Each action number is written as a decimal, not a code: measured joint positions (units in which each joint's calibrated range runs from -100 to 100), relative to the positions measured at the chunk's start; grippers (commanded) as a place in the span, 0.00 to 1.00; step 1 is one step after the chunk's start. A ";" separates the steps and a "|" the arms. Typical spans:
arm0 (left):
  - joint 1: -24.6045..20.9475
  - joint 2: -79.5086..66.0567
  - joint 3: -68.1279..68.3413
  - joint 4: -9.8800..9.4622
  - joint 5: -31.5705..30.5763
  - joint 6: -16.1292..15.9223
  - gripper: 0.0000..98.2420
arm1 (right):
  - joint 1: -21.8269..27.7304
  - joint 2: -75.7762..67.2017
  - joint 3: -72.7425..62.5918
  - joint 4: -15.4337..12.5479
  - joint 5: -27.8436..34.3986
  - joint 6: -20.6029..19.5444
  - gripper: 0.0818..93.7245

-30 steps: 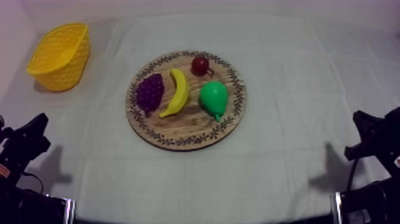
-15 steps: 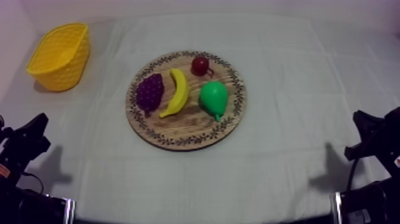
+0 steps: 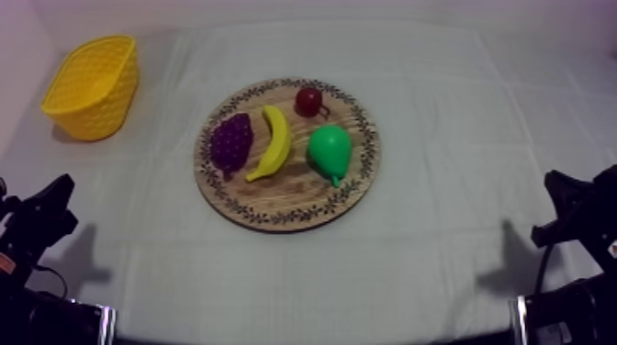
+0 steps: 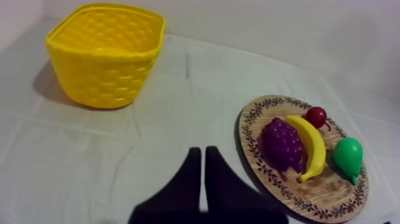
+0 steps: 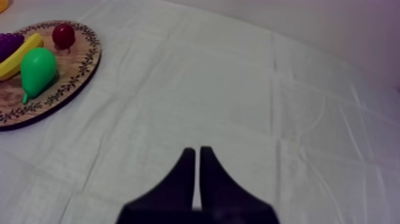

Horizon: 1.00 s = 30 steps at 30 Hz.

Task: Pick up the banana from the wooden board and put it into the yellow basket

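Grey-white cloth is spread over the tabletop (image 3: 459, 128). The banana (image 3: 272, 142) is laid on the board (image 3: 294, 193) at its middle, between grapes (image 3: 230, 142) and pear (image 3: 330, 151); the basket (image 3: 96, 115) is set at the far left corner. Basket and board are seen beyond the left fingers (image 4: 191, 179), the board's pear side beyond the right fingers (image 5: 184, 179); both pairs are pressed together, nothing held.

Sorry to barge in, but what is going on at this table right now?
Nothing is being handled yet. The banana lies on the wooden board between the grapes and the pear. The yellow basket stands off the board on the left arm's side. The left gripper and the right gripper are held well above the cloth, fingers shut on nothing.
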State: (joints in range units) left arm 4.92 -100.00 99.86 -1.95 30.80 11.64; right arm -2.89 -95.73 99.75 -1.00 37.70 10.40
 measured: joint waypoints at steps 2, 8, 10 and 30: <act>0.00 0.00 0.00 0.00 0.00 0.00 0.00 | 0.00 0.00 0.00 0.00 0.00 0.00 0.00; 0.00 0.00 0.00 0.05 0.17 -1.81 0.01 | 0.00 0.00 0.00 0.00 0.00 0.00 0.00; 0.07 0.00 -0.44 0.05 0.67 -2.49 0.01 | 0.00 0.00 0.00 0.00 0.00 0.00 0.00; 5.33 31.80 -48.48 -4.54 16.70 -6.65 0.00 | 0.00 0.00 0.00 0.00 0.00 -0.03 0.00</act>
State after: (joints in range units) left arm 10.26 -68.20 51.37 -6.48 47.50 4.99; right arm -2.89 -95.73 99.75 -1.00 37.70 10.38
